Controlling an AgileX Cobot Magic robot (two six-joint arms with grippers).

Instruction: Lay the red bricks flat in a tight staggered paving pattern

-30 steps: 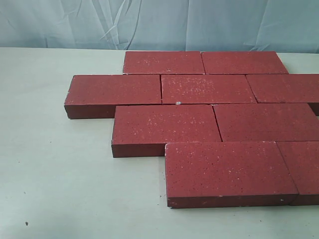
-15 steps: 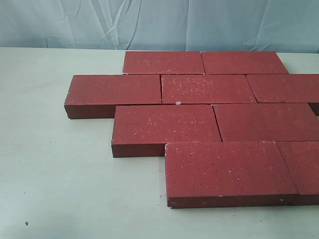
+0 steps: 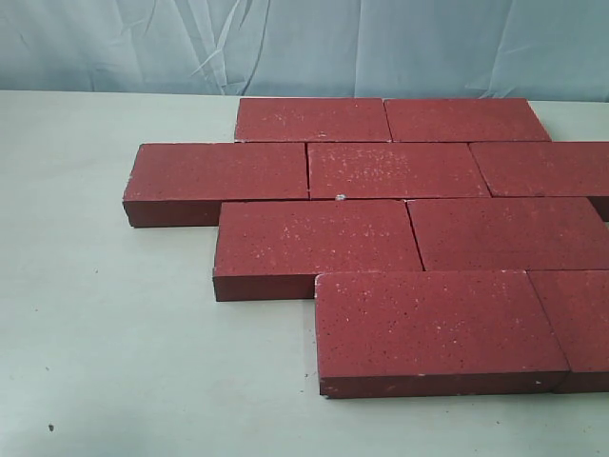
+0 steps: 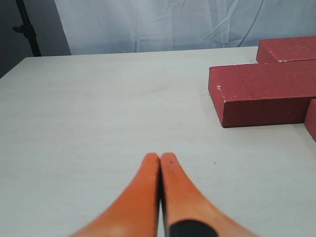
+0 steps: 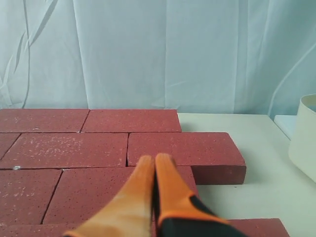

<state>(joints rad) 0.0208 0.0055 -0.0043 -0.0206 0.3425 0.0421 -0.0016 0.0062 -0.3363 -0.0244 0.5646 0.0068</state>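
Observation:
The red bricks lie flat on the pale table in several staggered rows, edges touching, filling the right half of the exterior view. Neither gripper appears in that view. In the left wrist view my left gripper is shut and empty over bare table, with the end of a red brick off to one side. Seen from the right wrist, my right gripper is shut and empty, hovering over the laid red bricks.
A pale blue cloth hangs behind the table. A cream-coloured container stands on the table beyond the bricks' end. A dark stand rises past the table's far corner.

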